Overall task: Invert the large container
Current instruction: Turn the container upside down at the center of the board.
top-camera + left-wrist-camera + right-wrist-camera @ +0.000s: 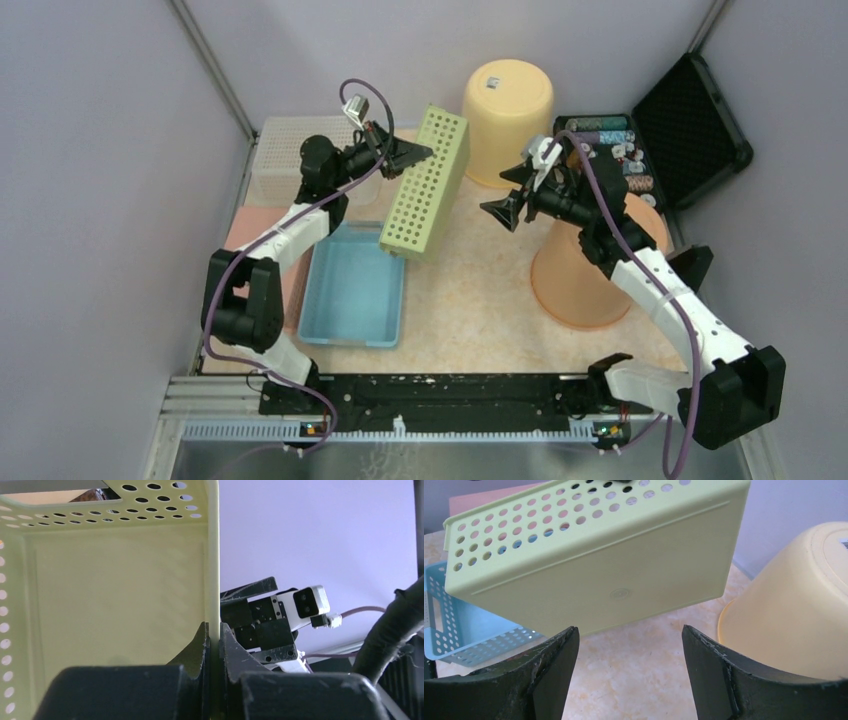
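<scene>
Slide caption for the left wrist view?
Left gripper shut on the wall of the yellow-green perforated basket, right arm behind.

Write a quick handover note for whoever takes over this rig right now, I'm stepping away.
Left gripper: shut on one wall of the green basket, holding it tipped on its side, lower end over the far corner of the blue tray.
Right gripper: open and empty, facing the basket's solid bottom, apart from it.
Done: basket lifted and roughly half turned.
Left: finish the turn and set it down open side down; the right gripper could probably steady it.
</scene>
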